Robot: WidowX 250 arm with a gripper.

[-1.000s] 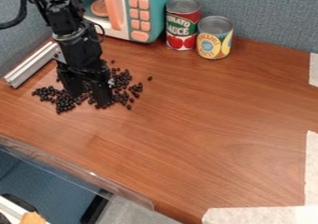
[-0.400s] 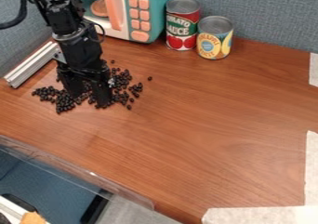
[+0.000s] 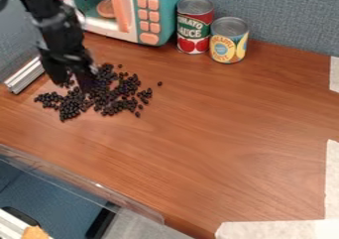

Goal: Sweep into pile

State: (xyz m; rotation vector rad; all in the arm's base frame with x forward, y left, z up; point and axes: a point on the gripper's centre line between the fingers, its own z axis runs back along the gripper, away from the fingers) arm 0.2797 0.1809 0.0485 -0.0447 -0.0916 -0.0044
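Note:
The black gripper (image 3: 73, 82) hangs at the upper left, over the upper-left edge of the black beads (image 3: 111, 103), its two fingers apart. The beads lie in one uneven patch on the wooden table, denser in the middle and thinning out to the right. One arm of the patch runs toward the lower left. A single bead (image 3: 159, 84) lies apart to the right, and another (image 3: 120, 65) sits just above the patch. The gripper hides part of the patch's upper-left side.
A teal toy microwave (image 3: 156, 16) stands behind the beads, with a tomato sauce can (image 3: 194, 27) and a yellow can (image 3: 229, 40) to its right. A metal rail (image 3: 25, 75) lies at the left. A clear plastic strip (image 3: 86, 181) edges the table's front left.
The gripper has moved up and to the left, off the middle of the patch, uncovering beads that it hid before. Those beads that showed before lie where they were.

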